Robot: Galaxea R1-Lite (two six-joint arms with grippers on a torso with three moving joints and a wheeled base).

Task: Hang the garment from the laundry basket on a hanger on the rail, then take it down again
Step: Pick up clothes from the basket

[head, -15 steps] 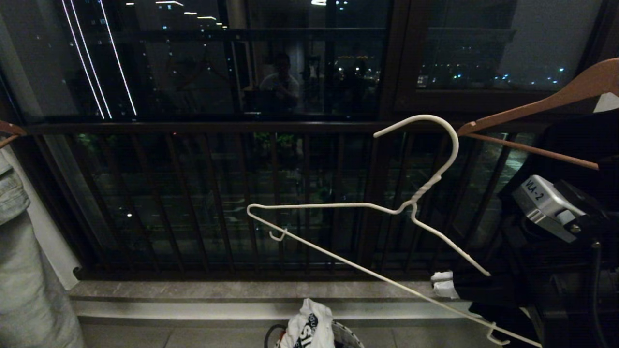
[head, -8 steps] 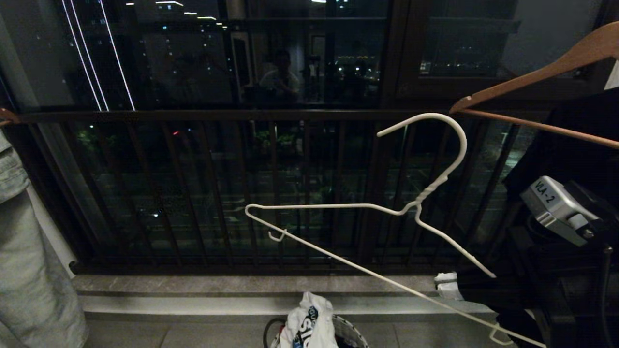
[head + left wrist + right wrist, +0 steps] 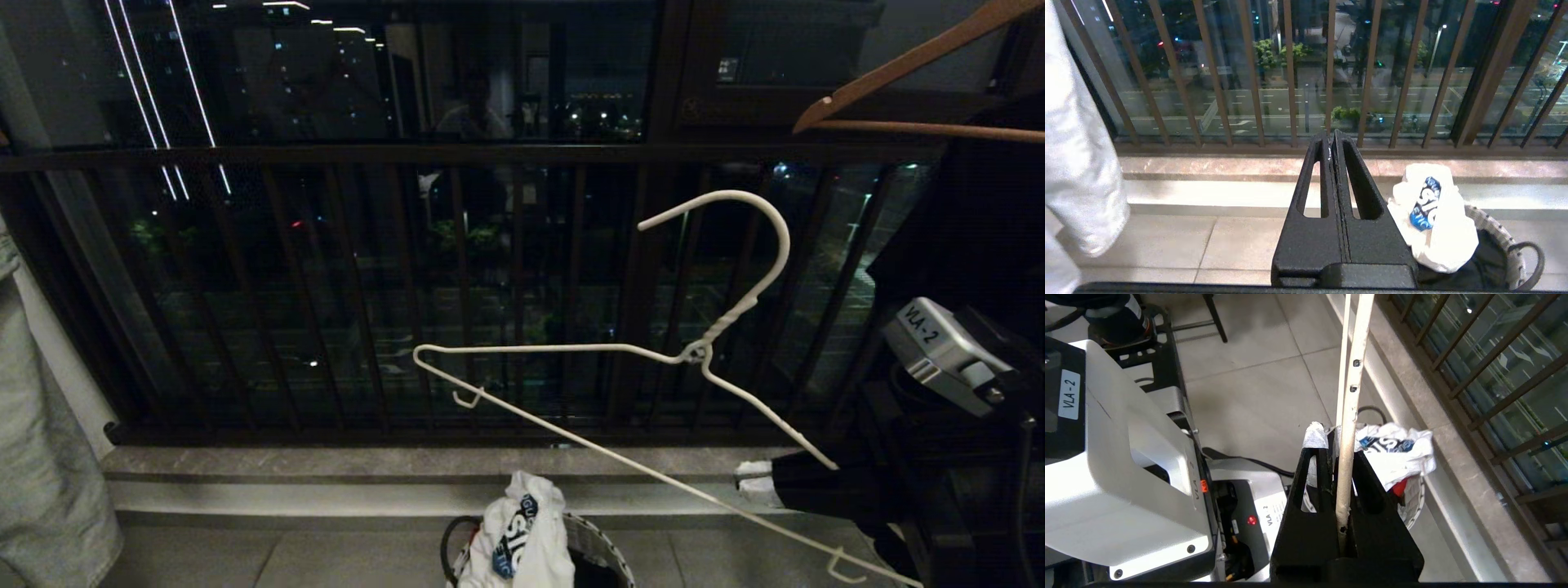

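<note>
Right gripper [image 3: 1340, 457] was clamped on the white wire hanger [image 3: 620, 392], pinching one wire arm near its lower end between the two black fingers [image 3: 1372, 486]; white tape wrapped both fingertips. In the head view the right gripper [image 3: 763, 482] sat low on the robot's right, and the hanger ran up and away from it toward the left. Hanger was tilted in the air, hook uppermost above the gripper, twisted neck just below the hook, the far shoulder out to the left of the gripper. It touched no rail, and the pale grey rail was not in view.

Left gripper [image 3: 1333, 143] was closed with nothing between its fingers, and pointed toward the dark balcony railing [image 3: 1290, 73]. It did not show in the head view.

White T-shirt [image 3: 522, 539] with the blue chest graphic was bunched in the woven laundry basket [image 3: 608, 551], spilling over its rim, on the tiled floor below and left of the right gripper. In the left wrist view the T-shirt [image 3: 1431, 216] and laundry basket [image 3: 1502, 237] lay just beside the left gripper, below its tips. A bit of red cloth [image 3: 1399, 486] showed under the shirt.

Brown wooden hanger [image 3: 906, 61] hung above the right gripper. Pale hanging cloth [image 3: 41, 457] was at far left.
</note>
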